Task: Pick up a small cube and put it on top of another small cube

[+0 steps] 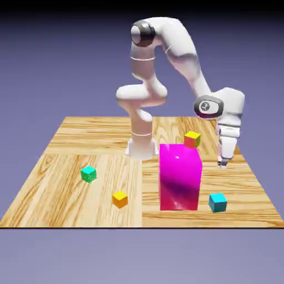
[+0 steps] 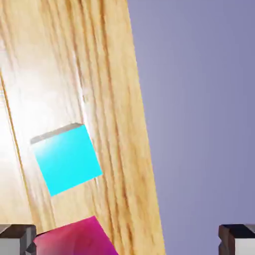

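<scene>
The small cyan-blue cube [image 1: 218, 202] lies on the wooden table [image 1: 66, 138] near its front edge, just right of the tall magenta block [image 1: 179, 176]. Far off on the exterior view's left sits the other small cube, bright green [image 1: 88, 173]. My gripper [image 1: 223, 162] hangs above the table behind the cyan cube and right of the magenta block, open and holding nothing. In the hand view the cyan cube [image 2: 66, 158] lies ahead, left of the gripper's line [image 2: 127, 239], with the fingertips [image 2: 17, 238] wide apart at the bottom corners and a corner of the magenta block [image 2: 74, 239] low down.
An orange cube [image 1: 120, 198] rests near the table's front, left of the magenta block. A yellow-and-red cube [image 1: 192, 138] sits behind the magenta block. In the hand view the table's edge [image 2: 144, 149] runs close to the cyan cube, with backdrop beyond it.
</scene>
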